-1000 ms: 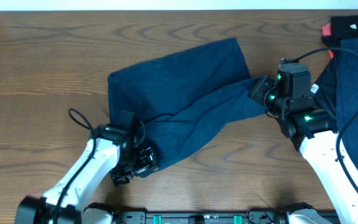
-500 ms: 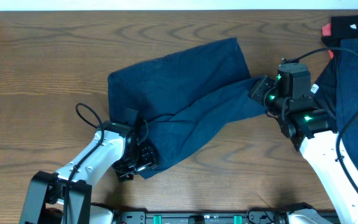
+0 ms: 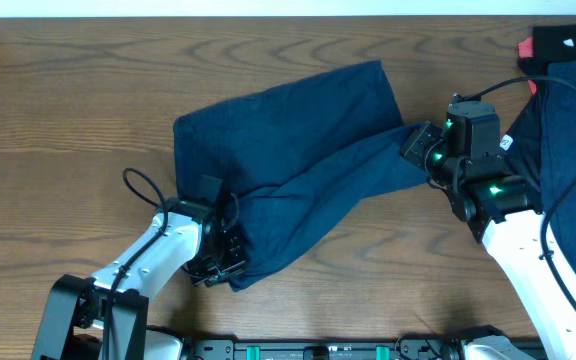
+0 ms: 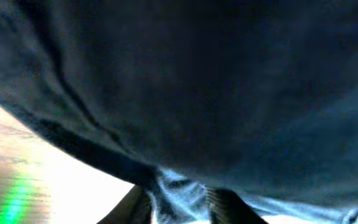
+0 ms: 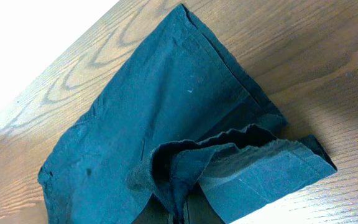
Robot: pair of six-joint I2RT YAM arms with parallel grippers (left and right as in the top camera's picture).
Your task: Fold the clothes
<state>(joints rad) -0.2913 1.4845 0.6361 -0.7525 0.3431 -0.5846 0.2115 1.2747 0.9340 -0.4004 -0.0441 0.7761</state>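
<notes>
Trousers (image 3: 298, 150), dark navy, lie rumpled across the middle of your table (image 3: 68, 100), with one leg running from 7 o'clock up toward 3 o'clock. Your left gripper (image 3: 230, 262), at 7 o'clock, has its jaws closing on the hem, cloth between its fingers (image 4: 229, 208). Your right gripper (image 3: 415, 147), at 3 o'clock, grasps the other bunched end. More clothes (image 3: 568, 130) sit piled at the 2 o'clock corner
</notes>
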